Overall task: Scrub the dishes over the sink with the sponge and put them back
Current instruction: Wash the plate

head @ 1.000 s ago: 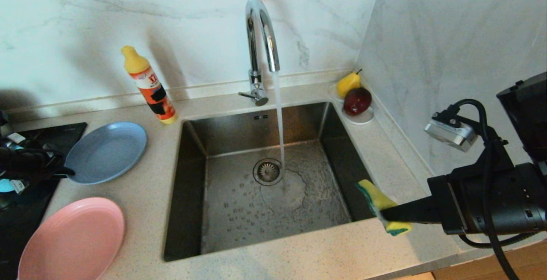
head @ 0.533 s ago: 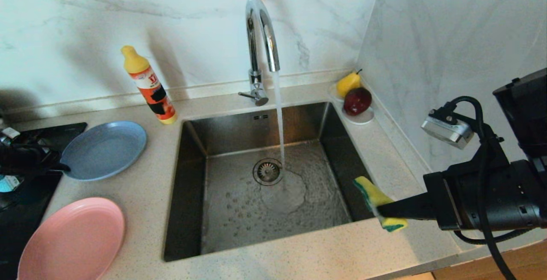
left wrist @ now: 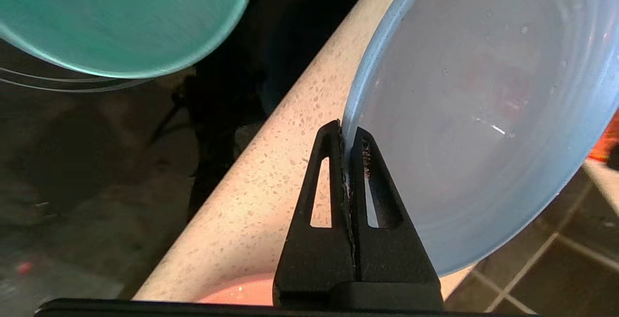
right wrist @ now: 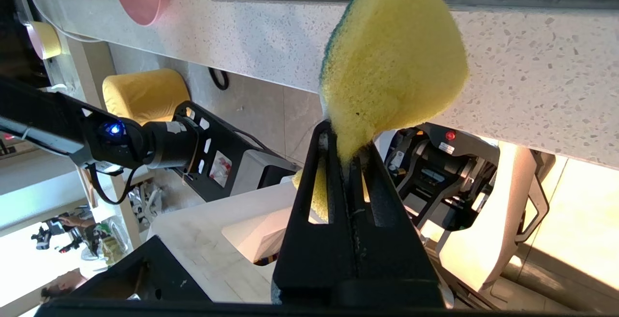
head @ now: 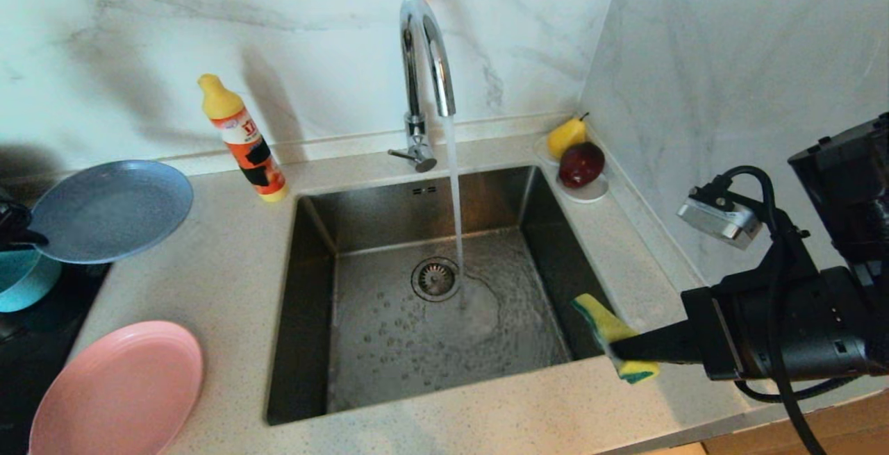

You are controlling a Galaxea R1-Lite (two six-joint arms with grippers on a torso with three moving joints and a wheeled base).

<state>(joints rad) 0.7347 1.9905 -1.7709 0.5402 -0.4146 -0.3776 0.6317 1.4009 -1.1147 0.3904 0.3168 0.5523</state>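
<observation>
Left end effector (left wrist: 349,135) is pinching the rim of the light-blue plate (head: 104,210) at the counter's left edge — clear of the surface, probably for carrying to the sink (head: 309,316). Right end effector (head: 618,352) is clamping the sponge (head: 605,325) over the sink's right rim — waiting beside the running water.

Head view: high vantage, facing forward and down over the speckled beige stone countertop (head: 229,288), with the square brushed-steel sink (head: 424,288) central, the tall curved chrome tap (head: 425,59) at 12 o'clock, the right arm entering at 4 o'clock. Left wrist view: set behind the left gripper (left wrist: 349,135), very near, facing along closed fingers to the round light-blue plastic plate (left wrist: 483,113); round teal bowl (left wrist: 121,17) at 11 o'clock. Right wrist view: set behind the right gripper (right wrist: 344,150), close on the yellow sponge with dark green scouring side (right wrist: 391,60), looking at the counter's front edge. Shared: countertop in all three; round pink plastic plate (head: 118,389) in all three; blue plate and bowl in head and left wrist views; sponge in head and right wrist views.
</observation>
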